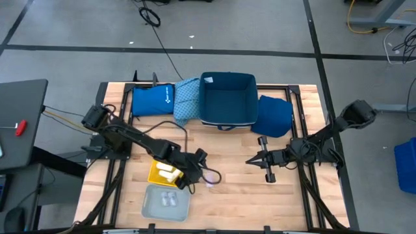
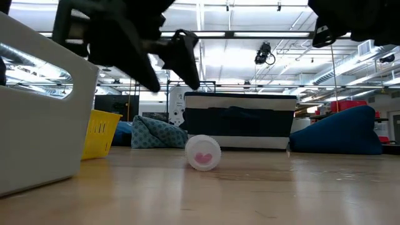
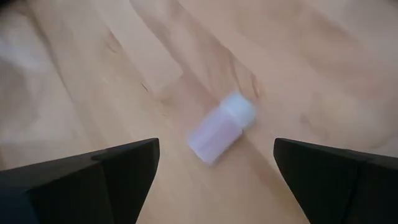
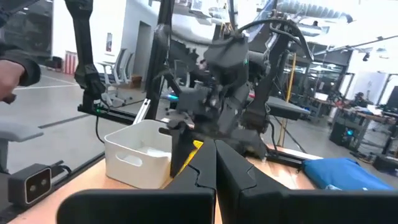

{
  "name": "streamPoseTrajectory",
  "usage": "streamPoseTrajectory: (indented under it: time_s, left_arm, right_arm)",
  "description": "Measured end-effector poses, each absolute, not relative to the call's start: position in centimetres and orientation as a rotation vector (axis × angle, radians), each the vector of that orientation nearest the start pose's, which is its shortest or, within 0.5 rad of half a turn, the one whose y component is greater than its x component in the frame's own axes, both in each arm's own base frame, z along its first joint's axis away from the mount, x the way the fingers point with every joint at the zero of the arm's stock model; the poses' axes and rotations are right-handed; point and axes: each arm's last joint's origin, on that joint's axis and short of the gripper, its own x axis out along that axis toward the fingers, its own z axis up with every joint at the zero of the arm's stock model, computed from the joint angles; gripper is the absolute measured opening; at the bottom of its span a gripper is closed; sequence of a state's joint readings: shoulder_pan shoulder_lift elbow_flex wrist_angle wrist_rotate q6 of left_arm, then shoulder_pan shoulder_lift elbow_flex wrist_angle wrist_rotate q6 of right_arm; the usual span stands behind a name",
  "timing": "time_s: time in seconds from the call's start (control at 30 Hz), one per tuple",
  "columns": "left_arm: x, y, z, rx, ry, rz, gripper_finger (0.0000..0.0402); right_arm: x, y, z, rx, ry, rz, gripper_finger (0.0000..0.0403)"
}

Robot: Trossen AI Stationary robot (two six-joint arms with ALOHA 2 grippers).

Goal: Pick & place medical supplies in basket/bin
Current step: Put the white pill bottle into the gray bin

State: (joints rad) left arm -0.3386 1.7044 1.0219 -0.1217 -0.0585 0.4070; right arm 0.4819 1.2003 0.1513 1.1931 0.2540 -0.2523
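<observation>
A small clear vial with a white cap (image 3: 221, 127) lies on its side on the wood, also in the low view (image 2: 203, 152) and the high view (image 1: 212, 184). My left gripper (image 3: 216, 148) hovers open above it, one finger on either side, touching nothing (image 1: 201, 170) (image 2: 165, 62). My right gripper (image 1: 249, 160) waits shut over the table's right half (image 4: 216, 149). The teal patterned cloth (image 1: 185, 101) and the dark blue cloth (image 1: 273, 116) lie at the far side. White tubes (image 1: 166, 170) rest in a yellow basket (image 1: 156, 177).
A pale bin (image 1: 167, 203) with vials stands at the near edge, next to the yellow basket. A dark blue open bin (image 1: 227, 120) sits far centre, and a blue pouch (image 1: 151, 101) lies left of the teal cloth. Bare wood lies between the two grippers.
</observation>
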Motion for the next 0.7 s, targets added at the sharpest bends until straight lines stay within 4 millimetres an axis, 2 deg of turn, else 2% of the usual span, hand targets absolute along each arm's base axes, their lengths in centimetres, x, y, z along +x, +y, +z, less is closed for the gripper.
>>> streamPoseTrajectory:
  time_s: [0.27,0.5,0.7]
  left_arm:
    - [35.3,-12.4,17.6,0.771,0.839,-0.479,0.0318]
    - [37.1,-13.0,17.1,0.909,0.866,-0.551,0.0318]
    - [37.9,-13.2,16.5,0.972,0.898,-0.602,0.0318]
  right_arm:
    - [17.8,7.8,17.9,-0.21,-0.15,0.227,0.0]
    - [17.8,7.7,17.7,-0.221,-0.127,0.227,0.0]
    - [17.8,7.7,17.7,-0.224,-0.124,0.227,0.0]
